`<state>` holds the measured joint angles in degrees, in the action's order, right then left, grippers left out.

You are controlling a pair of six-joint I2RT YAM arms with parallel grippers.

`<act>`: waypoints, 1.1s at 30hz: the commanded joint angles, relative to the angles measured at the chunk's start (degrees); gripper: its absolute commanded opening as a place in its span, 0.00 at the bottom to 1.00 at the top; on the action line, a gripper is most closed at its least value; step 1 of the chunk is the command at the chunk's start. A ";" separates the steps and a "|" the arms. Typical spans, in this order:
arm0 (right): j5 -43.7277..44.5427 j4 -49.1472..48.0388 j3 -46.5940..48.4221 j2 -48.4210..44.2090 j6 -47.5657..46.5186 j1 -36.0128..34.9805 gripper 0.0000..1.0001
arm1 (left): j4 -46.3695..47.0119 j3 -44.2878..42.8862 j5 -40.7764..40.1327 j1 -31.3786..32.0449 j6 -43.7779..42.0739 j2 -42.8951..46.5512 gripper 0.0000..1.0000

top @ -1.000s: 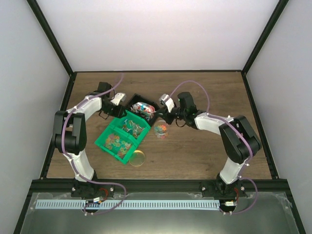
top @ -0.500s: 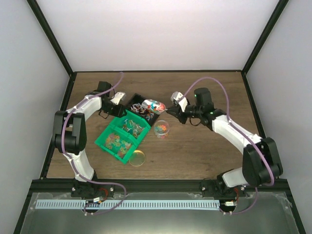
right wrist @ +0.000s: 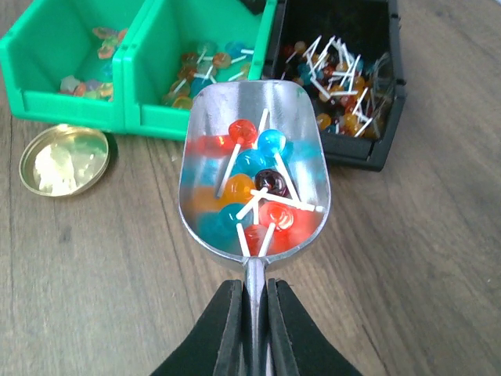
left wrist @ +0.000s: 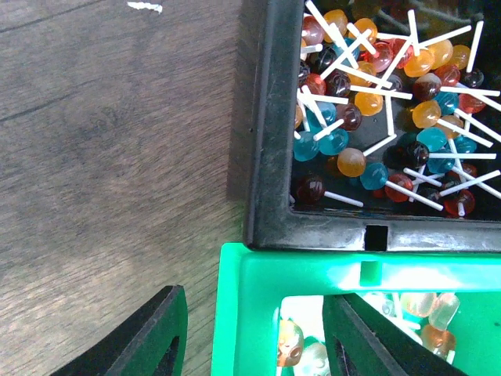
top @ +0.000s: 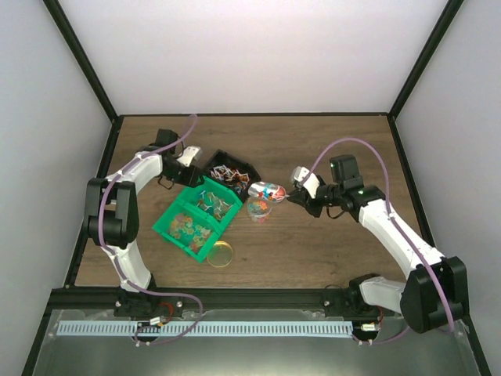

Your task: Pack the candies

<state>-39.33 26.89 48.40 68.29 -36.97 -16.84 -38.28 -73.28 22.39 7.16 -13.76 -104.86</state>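
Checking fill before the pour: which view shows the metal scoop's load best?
Right wrist: the metal scoop sits close and central, its lollipops countable. Top external shows it tiny, colours blurred. Left wrist misses it.

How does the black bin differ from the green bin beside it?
The black bin is dark and heaped with stick candies; the green bin is bright and only thinly scattered with them. The black bin shows one compartment, the green bin two. Both are open-topped, sit edge to edge, and hold candies.
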 commanded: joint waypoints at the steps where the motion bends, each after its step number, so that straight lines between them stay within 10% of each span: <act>1: 1.78 6.41 -0.27 -1.71 -3.80 0.74 0.01 | 1.20 -1.98 1.90 -0.13 -0.42 -0.21 0.51; 33: 13.08 19.96 13.21 7.87 -9.97 -2.52 0.01 | 3.17 -0.61 1.95 -0.22 -0.41 0.69 0.66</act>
<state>-26.74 45.25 58.24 75.33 -45.67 -18.41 -38.11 -73.82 23.46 7.14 -13.91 -104.86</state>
